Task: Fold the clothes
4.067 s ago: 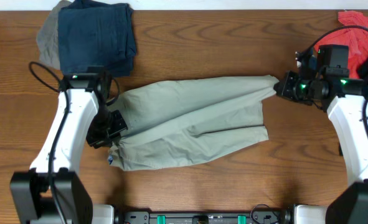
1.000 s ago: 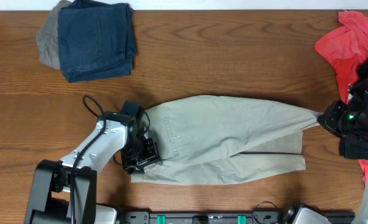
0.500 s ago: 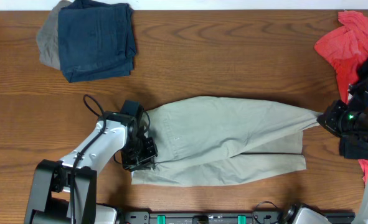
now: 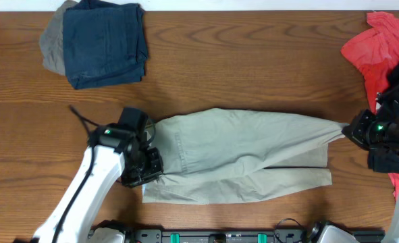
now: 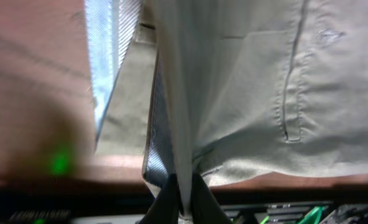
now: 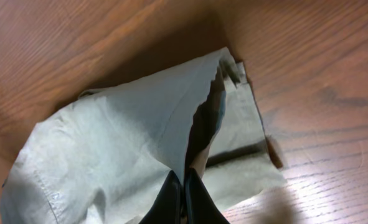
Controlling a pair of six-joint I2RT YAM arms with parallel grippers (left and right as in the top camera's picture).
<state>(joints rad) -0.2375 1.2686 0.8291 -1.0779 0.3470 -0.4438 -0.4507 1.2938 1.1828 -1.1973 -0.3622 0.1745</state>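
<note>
shorts [image 4: 240, 152] between left hand [image 4: 153, 166] and right hand [image 4: 351, 129], folded garment [image 4: 104, 44] far-left corner, shirt [image 4: 375, 47] far-right corner

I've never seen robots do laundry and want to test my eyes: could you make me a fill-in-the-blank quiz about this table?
The left tool grips the shorts at the waist; the right tool grips the end of one ____.
The folded garment at the far left is dark ____.
The crumpled shirt at the right edge is ____.
Missing: leg; blue; red.
</note>
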